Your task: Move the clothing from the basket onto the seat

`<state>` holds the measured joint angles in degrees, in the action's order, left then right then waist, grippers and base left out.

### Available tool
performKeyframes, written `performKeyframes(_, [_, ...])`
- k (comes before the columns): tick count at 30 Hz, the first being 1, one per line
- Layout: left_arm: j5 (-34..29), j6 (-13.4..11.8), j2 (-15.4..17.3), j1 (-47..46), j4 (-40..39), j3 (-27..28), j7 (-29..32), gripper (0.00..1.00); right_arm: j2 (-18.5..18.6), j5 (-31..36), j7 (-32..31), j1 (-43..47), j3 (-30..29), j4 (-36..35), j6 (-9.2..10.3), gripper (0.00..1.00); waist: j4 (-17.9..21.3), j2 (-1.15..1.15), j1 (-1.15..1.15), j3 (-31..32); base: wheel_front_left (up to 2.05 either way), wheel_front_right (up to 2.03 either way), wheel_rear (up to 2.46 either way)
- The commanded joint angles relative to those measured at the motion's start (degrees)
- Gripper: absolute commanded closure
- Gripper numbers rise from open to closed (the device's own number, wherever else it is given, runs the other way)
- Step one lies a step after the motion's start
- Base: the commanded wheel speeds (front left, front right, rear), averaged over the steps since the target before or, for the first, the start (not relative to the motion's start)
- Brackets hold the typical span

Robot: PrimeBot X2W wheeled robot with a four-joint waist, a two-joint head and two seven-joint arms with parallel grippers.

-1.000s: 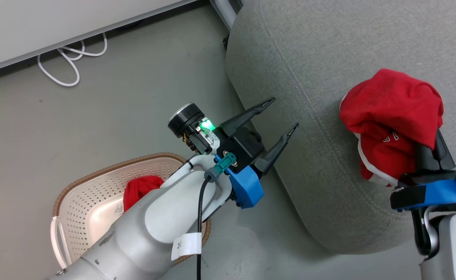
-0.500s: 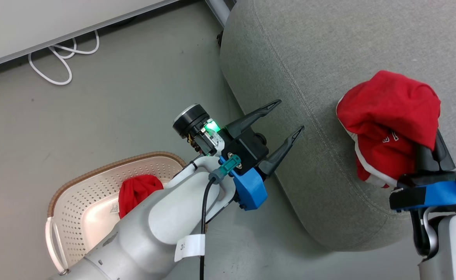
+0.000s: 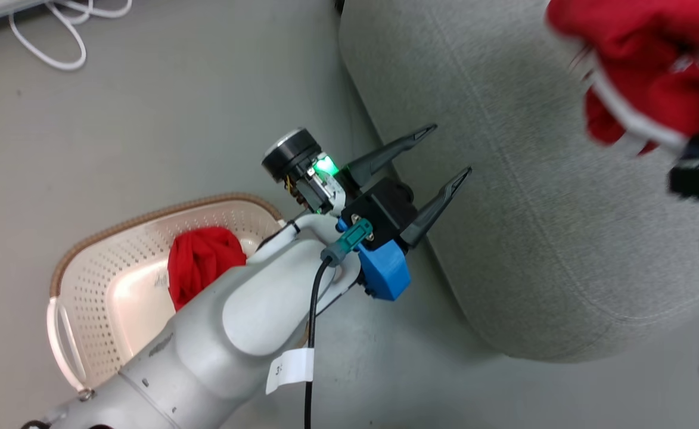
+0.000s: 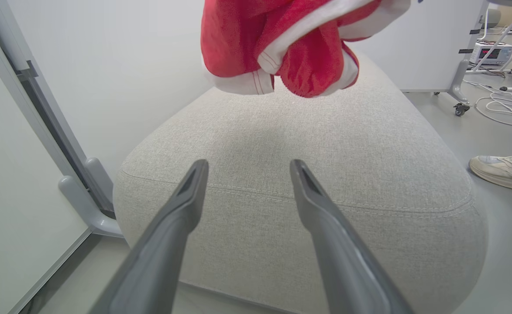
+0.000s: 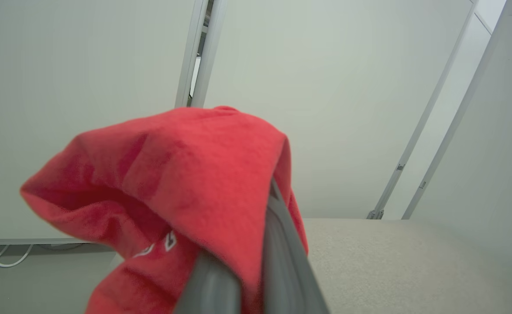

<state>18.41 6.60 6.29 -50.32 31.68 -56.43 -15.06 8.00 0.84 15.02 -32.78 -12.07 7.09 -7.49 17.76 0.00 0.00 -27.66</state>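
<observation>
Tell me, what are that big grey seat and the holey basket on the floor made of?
The seat looks upholstered in matte light-grey woven fabric: visible weave, stitched seams. The basket seems smooth cream plastic, punched with holes; its brown rim looks woven, possibly imitation.

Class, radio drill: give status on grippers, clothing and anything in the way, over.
Left gripper open, empty, facing seat. Right gripper shut on red garment, hanging above seat. Second red garment in basket. Shoe beside seat, not in path.

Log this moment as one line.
right gripper: shut on red garment above seat | left gripper: open, empty | basket: another garment inside
</observation>
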Motion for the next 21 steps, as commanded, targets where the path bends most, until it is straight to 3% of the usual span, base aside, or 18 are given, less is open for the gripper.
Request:
performKeyframes(1, [-0.5,0.2,0.4,-1.4,-0.3,-0.2,-0.1,0.0,1.3,-0.4,0.2,-2.5,-0.8,-0.3,-0.01,1.0,-1.1,0.0,0.0,-3.1,0.0,0.0,0.0])
performKeyframes(12, [-2.9,0.1,2.4,-8.7,-3.8,-0.6,1.9,0.0,11.3,-1.9,0.2,-19.4,-12.5,1.5,-0.01,1.0,-3.8,0.0,0.0,-14.9,0.0,0.0,0.0])
performKeyframes(17, [-3.5,-0.2,3.1,-10.5,-6.0,-0.7,2.7,0.0,15.9,-2.8,0.2,-23.3,-15.4,7.7,-0.01,1.0,-4.6,0.0,0.0,-18.8,0.0,0.0,0.0])
performKeyframes(21, [-3.6,-0.5,3.8,-11.3,-7.1,-0.7,3.1,0.0,17.1,-2.3,0.2,-24.1,-15.2,13.2,-0.01,1.0,-5.0,0.0,0.0,-20.8,0.0,0.0,0.0])
